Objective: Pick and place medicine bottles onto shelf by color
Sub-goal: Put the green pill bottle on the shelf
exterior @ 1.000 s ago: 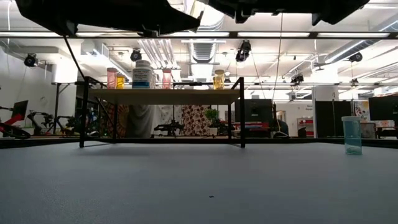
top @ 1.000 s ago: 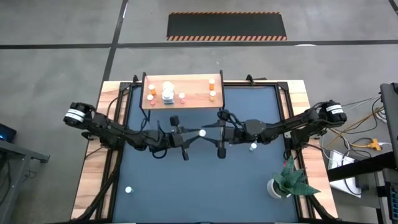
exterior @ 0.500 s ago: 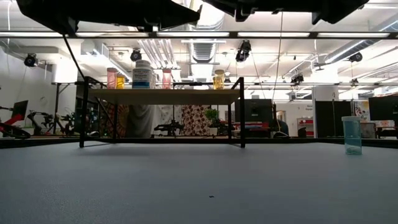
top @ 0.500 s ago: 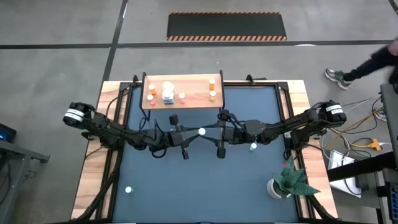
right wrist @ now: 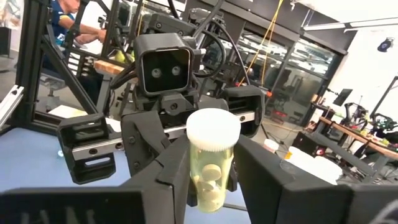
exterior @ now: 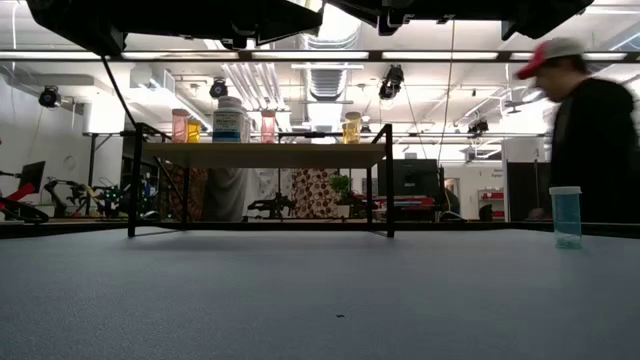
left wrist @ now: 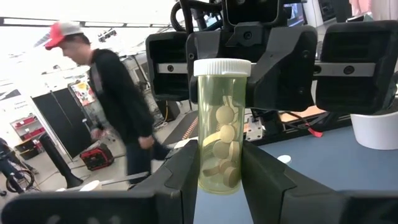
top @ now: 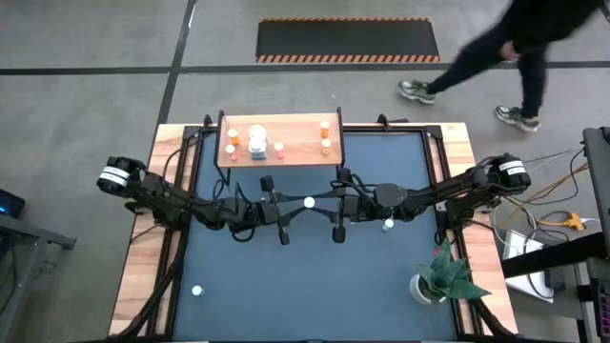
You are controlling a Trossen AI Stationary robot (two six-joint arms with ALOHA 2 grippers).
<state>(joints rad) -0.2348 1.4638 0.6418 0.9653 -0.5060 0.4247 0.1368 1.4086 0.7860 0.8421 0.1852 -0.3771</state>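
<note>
A yellowish-green medicine bottle (top: 310,202) with a white cap and pale pills inside hangs upright above the middle of the dark mat. My left gripper (top: 297,204) reaches it from the table's left and my right gripper (top: 322,202) from the right; both are shut on it. The shelf (top: 295,152), a wooden board on black legs, stands at the far edge and carries several orange and white bottles (exterior: 228,120). My left gripper pinches the lower part of the bottle's body (left wrist: 219,177) between its two fingers (left wrist: 180,180). It comes in level from the table's left. The bottle stands upright in the hold, lifted clear of the mat. My right gripper has its two fingers (right wrist: 174,177) against opposite sides of the bottle's body, just below the cap (right wrist: 211,165). It comes in level from the table's right, facing my left gripper. The bottle stays upright, clear of the mat.
A white-capped bottle (top: 197,291) stands near the mat's near left corner, another (top: 388,225) below my right arm. A white pot with a green plant (top: 429,284) sits at the near right. A person (top: 515,48) walks past beyond the far edge.
Both arms have kept still with the bottle between them. A person has walked into view beyond the table's far right side.
</note>
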